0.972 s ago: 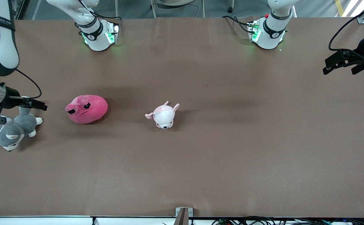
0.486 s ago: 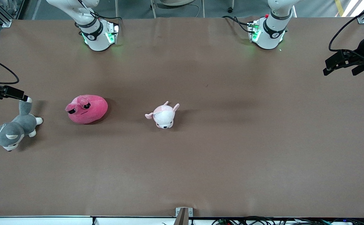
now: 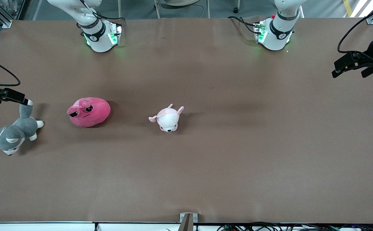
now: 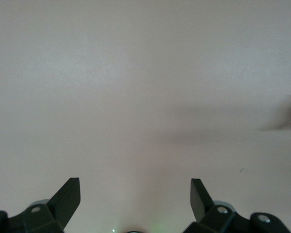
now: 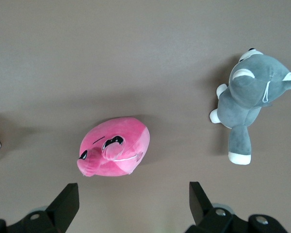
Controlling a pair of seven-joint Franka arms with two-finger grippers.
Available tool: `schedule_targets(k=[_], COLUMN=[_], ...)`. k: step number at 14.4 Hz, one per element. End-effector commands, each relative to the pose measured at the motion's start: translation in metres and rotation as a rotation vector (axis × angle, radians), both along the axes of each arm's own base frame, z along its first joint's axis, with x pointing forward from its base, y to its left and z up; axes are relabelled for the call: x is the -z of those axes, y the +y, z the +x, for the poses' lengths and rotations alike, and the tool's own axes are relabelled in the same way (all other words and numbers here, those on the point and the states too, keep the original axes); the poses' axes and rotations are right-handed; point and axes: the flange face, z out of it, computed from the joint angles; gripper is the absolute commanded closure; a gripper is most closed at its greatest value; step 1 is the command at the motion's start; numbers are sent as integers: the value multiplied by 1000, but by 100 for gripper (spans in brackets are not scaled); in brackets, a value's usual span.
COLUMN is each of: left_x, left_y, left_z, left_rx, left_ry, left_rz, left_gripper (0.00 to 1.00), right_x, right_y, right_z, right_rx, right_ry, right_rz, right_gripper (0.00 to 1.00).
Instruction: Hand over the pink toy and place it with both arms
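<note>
The pink toy (image 3: 88,112) is a rounded hot-pink plush with droopy black eyes, lying on the brown table toward the right arm's end. In the right wrist view the pink toy (image 5: 115,153) lies just ahead of the open fingers. My right gripper (image 3: 13,95) (image 5: 133,194) is open and empty, in the air over the table's edge by the grey plush's tail, beside the pink toy and apart from it. My left gripper (image 3: 350,65) (image 4: 136,187) is open and empty, held over bare table at the left arm's end, and that arm waits.
A grey and white plush animal (image 3: 12,133) (image 5: 250,104) lies at the right arm's end of the table. A small pale pink-and-white plush with ears (image 3: 167,118) lies near the middle. The arm bases (image 3: 98,35) (image 3: 274,33) stand along the top edge.
The right arm has drawn back toward its end of the table, so its big upper link has left the front view. The toys and the left arm have not moved.
</note>
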Motion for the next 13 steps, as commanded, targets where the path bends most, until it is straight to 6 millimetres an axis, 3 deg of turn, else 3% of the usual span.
schedule_targets(k=[1, 7, 13], left_x=[-3, -4, -5], left_y=[0, 6, 10], left_z=[4, 3, 2], left_rx=[23, 21, 18], left_ry=[-10, -10, -9], left_rz=[-4, -19, -22], left_gripper=[0, 0, 0], right_x=[-5, -31, -71], right_y=[6, 10, 17], right_z=[-7, -35, -79], right_rx=[-14, 8, 27], right_ry=[29, 49, 53], right_rz=[-12, -9, -3], right_gripper=[0, 0, 0])
